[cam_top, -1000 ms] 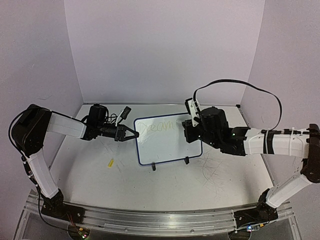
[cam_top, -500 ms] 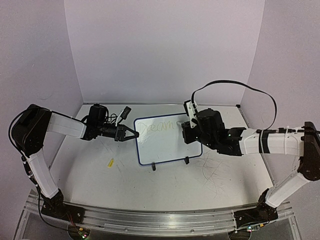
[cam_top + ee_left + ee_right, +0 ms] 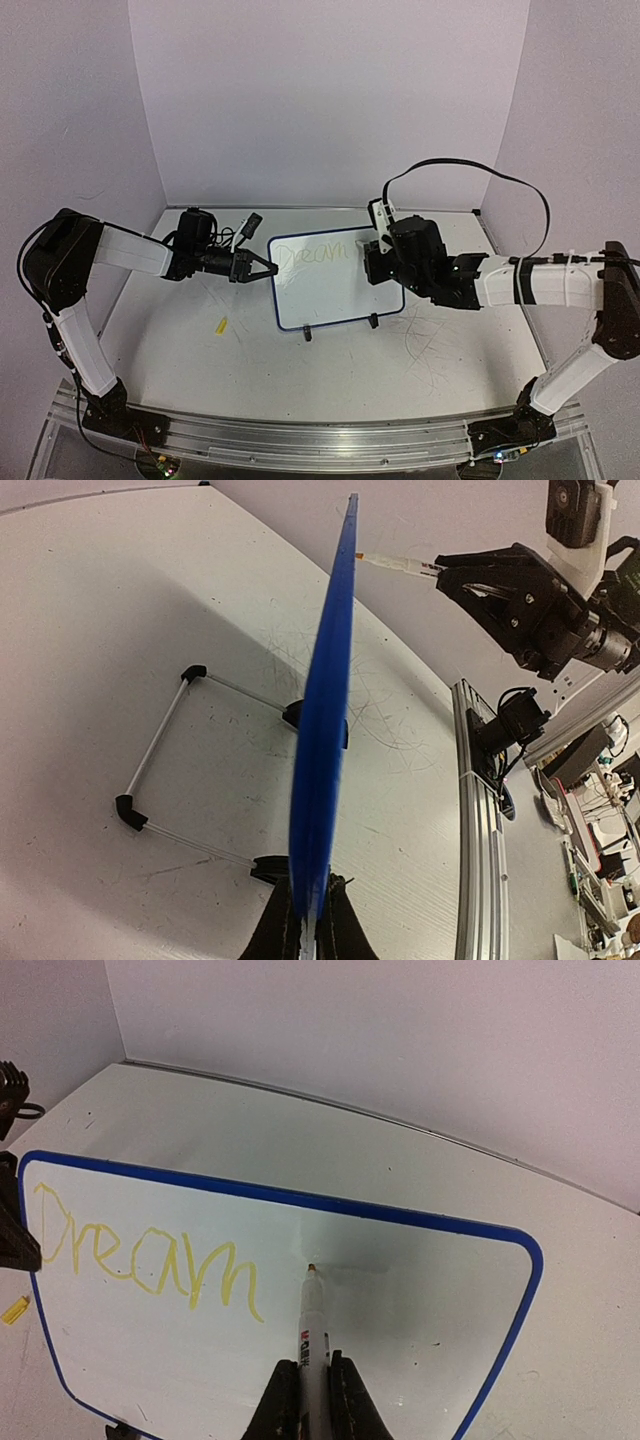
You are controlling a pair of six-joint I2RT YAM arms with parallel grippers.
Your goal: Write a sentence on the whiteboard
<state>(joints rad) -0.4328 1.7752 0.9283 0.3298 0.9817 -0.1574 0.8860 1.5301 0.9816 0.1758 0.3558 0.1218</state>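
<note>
The whiteboard (image 3: 335,285) stands upright mid-table on black clip feet, blue-rimmed. Yellow handwriting reading "Dream" (image 3: 150,1260) runs along its upper left; it shows faintly in the top view (image 3: 312,256). My left gripper (image 3: 262,269) is shut on the board's left edge (image 3: 325,730), seen edge-on in the left wrist view. My right gripper (image 3: 306,1380) is shut on a white marker (image 3: 312,1325), whose tip points at the board just right of the "m". The right gripper (image 3: 372,257) is at the board's upper right in the top view.
A small yellow cap (image 3: 221,325) lies on the table left of the board. The wire stand (image 3: 165,750) sits behind the board. Grey scratch marks (image 3: 425,345) mark the tabletop at the right. A metal rail (image 3: 480,820) runs along the near edge.
My right gripper has shifted slightly left along the board's top right with the marker. The left arm and board have not moved.
</note>
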